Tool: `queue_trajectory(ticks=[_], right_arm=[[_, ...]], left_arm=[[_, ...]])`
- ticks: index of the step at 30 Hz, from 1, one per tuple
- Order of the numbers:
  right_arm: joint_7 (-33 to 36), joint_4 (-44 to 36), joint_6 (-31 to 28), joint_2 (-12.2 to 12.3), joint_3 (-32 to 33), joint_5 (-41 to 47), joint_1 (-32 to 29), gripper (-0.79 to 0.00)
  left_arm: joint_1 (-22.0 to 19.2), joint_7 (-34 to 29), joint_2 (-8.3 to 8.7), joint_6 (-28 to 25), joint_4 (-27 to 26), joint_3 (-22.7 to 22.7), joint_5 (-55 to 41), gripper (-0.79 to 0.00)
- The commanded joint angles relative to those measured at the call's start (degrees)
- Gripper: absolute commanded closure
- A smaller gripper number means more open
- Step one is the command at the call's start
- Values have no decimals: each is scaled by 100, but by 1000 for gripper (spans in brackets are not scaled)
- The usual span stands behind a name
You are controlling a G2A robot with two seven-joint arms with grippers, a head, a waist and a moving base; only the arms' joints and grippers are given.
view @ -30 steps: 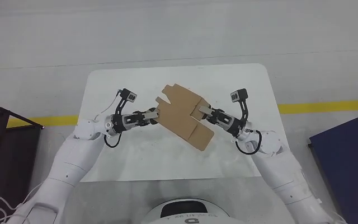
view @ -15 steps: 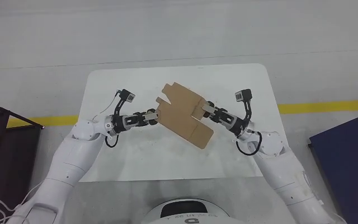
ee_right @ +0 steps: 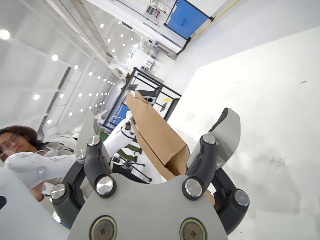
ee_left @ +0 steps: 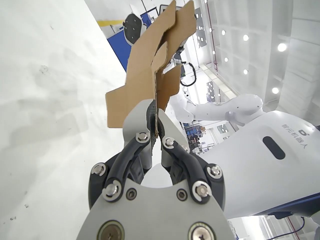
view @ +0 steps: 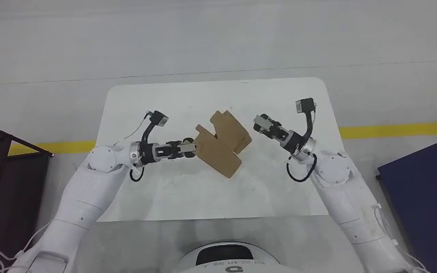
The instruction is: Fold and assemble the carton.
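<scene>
1. White table (view: 136,102) stands on a pale grey floor (view: 218,34). A yellow floor line (view: 389,129) shows beyond the table at 3 o'clock and again at 9 o'clock.
2. With 12 o'clock as the side farthest from the robot, the carton (view: 222,140) is near the table's centre. It is a flattened piece of brown cardboard, with notched flaps along its 10 o'clock side.
3. At the carton's 9 o'clock edge is the left gripper (view: 190,147), its fingers drawn in narrow and pinching the cardboard.
4. In the left wrist view, the left gripper (ee_left: 155,116) has its dark pads (ee_left: 150,111) squeezed onto a thin edge of the carton (ee_left: 145,58). The carton rises away from the fingers on edge, its flaps overlapping, with the tabletop beside it.
5. At about 2 o'clock from the carton, just beside its corner, is the right gripper (view: 257,123).
6. In the right wrist view, the right gripper (ee_right: 159,119) has its fingers (ee_right: 225,126) spread wide and clamps nothing. The carton (ee_right: 155,131) shows end-on between them, its two layers parted a little at the near end.
7. The carton's nearest part is hidden behind the right gripper's own plate, so I cannot tell whether cardboard and gripper touch.
8. Whether the carton's lowest corner rests on the table cannot be told.
9. Off the table, a dark blue panel (view: 410,191) lies on the floor at 4 o'clock, and a dark frame (view: 17,170) at 8 o'clock.
</scene>
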Motion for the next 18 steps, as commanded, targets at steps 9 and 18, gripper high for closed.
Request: queue_trajectory(ticks=[9,18], right_arm=[[610,28,120,-34,-512,-171,270,-785],[1220,-203,69,7,-580,120,184,-785]], left_arm=[[-83,58,59,-57,106,8,106,0],[-296,421,-12,21,471,115,254,0]])
